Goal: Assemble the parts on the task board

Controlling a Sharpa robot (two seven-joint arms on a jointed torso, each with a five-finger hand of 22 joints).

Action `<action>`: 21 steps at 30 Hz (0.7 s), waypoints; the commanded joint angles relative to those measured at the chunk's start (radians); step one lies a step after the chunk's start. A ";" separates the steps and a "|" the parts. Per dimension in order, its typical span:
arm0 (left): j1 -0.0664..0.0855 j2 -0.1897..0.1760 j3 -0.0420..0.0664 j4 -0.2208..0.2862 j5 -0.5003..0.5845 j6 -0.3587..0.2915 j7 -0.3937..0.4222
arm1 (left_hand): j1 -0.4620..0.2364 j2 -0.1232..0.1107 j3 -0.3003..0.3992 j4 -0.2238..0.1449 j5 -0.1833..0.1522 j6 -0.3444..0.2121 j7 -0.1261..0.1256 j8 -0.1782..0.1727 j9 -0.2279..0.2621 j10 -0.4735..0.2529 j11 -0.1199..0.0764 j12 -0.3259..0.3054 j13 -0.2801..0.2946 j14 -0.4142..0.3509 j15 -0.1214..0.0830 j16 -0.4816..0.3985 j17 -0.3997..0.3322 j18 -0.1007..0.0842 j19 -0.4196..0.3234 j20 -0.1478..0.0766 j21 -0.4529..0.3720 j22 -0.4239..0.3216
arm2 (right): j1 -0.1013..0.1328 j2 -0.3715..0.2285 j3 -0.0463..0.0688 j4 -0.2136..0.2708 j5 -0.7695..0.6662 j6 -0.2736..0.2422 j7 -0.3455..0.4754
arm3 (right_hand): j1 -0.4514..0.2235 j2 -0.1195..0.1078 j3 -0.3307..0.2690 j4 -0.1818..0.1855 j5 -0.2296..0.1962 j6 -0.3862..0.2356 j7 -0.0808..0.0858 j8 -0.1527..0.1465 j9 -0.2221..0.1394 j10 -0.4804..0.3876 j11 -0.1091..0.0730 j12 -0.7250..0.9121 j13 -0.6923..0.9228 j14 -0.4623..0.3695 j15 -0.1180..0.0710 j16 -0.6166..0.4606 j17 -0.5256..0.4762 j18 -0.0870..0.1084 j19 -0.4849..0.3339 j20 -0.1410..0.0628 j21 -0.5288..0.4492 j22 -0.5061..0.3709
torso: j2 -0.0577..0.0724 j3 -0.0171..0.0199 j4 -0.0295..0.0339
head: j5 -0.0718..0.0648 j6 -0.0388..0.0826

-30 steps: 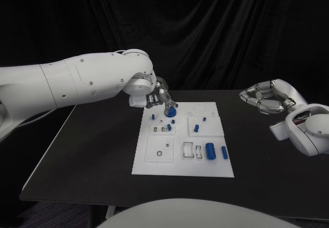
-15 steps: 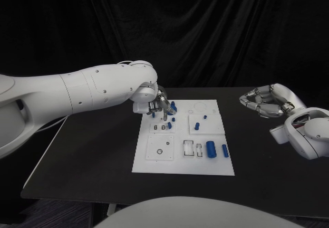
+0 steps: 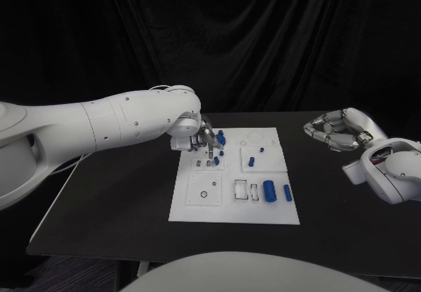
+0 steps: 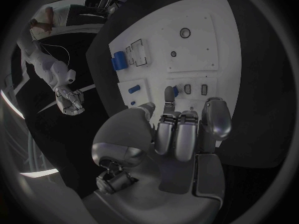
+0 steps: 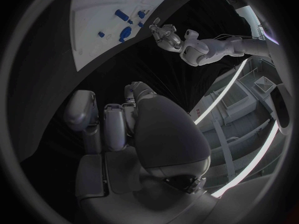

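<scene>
While hovering over task board's (image 3: 204,210) far left corner, left hand (image 3: 200,137) curled, grasp unclear. Eight blue parts counted on board: one (image 3: 221,134) just beside fingertips (image 3: 212,144), big cylinder (image 3: 269,191) well nearer robot. Right hand (image 3: 337,130) clenched, empty, well off board.

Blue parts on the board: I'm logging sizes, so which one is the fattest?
The thick blue cylinder in the board's near right section, beside the white slots. The slimmer blue rod lies to its right; the others are plainly smaller.
</scene>
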 commanded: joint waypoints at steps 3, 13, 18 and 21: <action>-0.010 0.004 0.001 -0.007 -0.001 -0.051 0.034 | -0.005 0.004 0.012 -0.005 0.009 0.001 -0.002 -0.014 0.009 0.104 -0.008 0.004 0.263 0.104 -0.008 -0.001 0.263 0.000 -0.010 -0.002 -0.010 -0.010 | -0.005 0.004 0.001 -0.001 -0.007 0.003 0.010 | 0.007 -0.001 0.003 -0.001 0.005 -0.007 -0.001 0.006 0.001 0.000 -0.006 -0.002 -0.039 0.024 0.001 0.000 0.044 -0.002 0.002 0.000 -0.004 0.103 | -0.001 0.0002 -0.0004 | 0.003 0.000; -0.043 0.012 0.001 -0.042 -0.001 -0.072 0.053 | -0.003 0.004 0.023 -0.011 0.018 0.001 0.000 -0.041 0.016 0.104 -0.007 0.004 0.263 0.104 -0.008 -0.001 0.263 0.003 -0.022 -0.003 -0.025 -0.028 | -0.006 0.007 0.001 0.000 -0.012 0.007 0.018 | 0.006 -0.001 0.004 -0.001 0.008 -0.009 0.000 0.005 0.001 -0.001 -0.005 -0.003 -0.042 0.024 0.001 -0.002 0.042 -0.001 0.001 0.000 -0.009 0.102 | -0.006 -0.0014 0.0038 | -0.009 0.000; -0.053 0.015 0.001 -0.054 -0.001 -0.078 0.055 | -0.002 0.003 0.025 -0.013 0.019 0.001 0.001 -0.045 0.017 0.104 -0.007 0.004 0.263 0.104 -0.008 -0.001 0.263 0.002 -0.016 -0.003 -0.023 -0.021 | -0.006 0.007 0.001 -0.005 -0.021 0.006 0.026 | 0.006 -0.002 0.004 -0.001 0.011 -0.011 0.000 0.004 0.001 -0.001 -0.005 -0.003 -0.043 0.025 0.001 -0.001 0.043 -0.001 0.001 0.000 -0.010 0.101 | -0.004 -0.0010 -0.0003 | -0.007 0.000; -0.055 0.017 0.001 -0.060 -0.001 -0.078 0.056 | -0.001 0.002 0.026 -0.014 0.020 0.003 0.000 -0.046 0.019 0.104 -0.007 0.004 0.263 0.104 -0.008 -0.001 0.263 0.002 -0.015 -0.003 -0.023 -0.020 | -0.006 0.009 0.001 -0.009 -0.023 0.007 0.026 | 0.006 -0.003 0.004 -0.001 0.014 -0.012 0.001 0.004 0.001 -0.001 -0.005 -0.003 -0.043 0.025 0.001 -0.001 0.043 -0.001 0.001 0.000 -0.011 0.101 | -0.003 -0.0005 -0.0015 | -0.007 0.000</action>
